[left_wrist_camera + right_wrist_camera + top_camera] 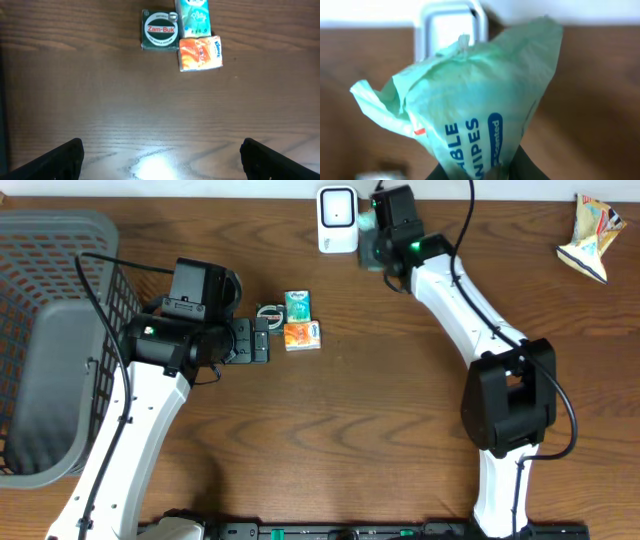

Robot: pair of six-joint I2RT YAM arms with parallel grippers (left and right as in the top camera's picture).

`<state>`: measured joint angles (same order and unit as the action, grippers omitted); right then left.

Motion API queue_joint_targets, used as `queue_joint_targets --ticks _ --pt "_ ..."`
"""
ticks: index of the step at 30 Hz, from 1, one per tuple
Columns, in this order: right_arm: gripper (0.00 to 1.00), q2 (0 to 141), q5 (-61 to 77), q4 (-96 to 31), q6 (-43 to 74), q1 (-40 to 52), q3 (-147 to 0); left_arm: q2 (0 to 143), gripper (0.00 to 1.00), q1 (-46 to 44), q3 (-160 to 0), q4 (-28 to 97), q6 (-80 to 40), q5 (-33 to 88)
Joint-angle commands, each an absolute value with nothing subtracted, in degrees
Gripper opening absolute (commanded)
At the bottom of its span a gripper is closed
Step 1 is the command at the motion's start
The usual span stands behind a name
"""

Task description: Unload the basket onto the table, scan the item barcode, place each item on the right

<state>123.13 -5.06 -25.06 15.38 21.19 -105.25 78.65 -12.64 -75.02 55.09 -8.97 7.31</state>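
The green wipes packet (470, 100) is pinched at its lower end by the right gripper (485, 172) and held just before the white scanner (338, 218), at the top centre of the overhead frame. Pickup is judged done; a read barcode cannot be confirmed. The left gripper (170, 160) is spread wide and empty, below the Zam-Buk tin (160, 30) in its own frame.

The wipes pack (470, 100), a soft pale-green packet with blue lettering, stands crumpled and upright, its lower end pinched in the right gripper (380, 235). Just ahead of the gripper, behind the pack, stands the white barcode scanner (338, 218), its dark-framed window facing the pack.
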Motion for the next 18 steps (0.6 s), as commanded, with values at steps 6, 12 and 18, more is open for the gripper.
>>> queue_joint_targets --ticks 6,12,18 --pt "0.08 126.8 -9.8 -7.7 17.8 23.9 -106.2 78.3 0.98 -12.6 -75.7 55.1 -8.6 7.0" --pt "0.09 133.5 -10.1 -8.1 11.4 23.6 -115.3 78.3 0.98 -12.6 -75.7 55.1 -8.6 7.0" --pt "0.09 145.9 -18.1 -19.2 0.2 24.0 -135.1 78.3 0.98 -12.6 -75.7 55.1 -8.6 7.0"
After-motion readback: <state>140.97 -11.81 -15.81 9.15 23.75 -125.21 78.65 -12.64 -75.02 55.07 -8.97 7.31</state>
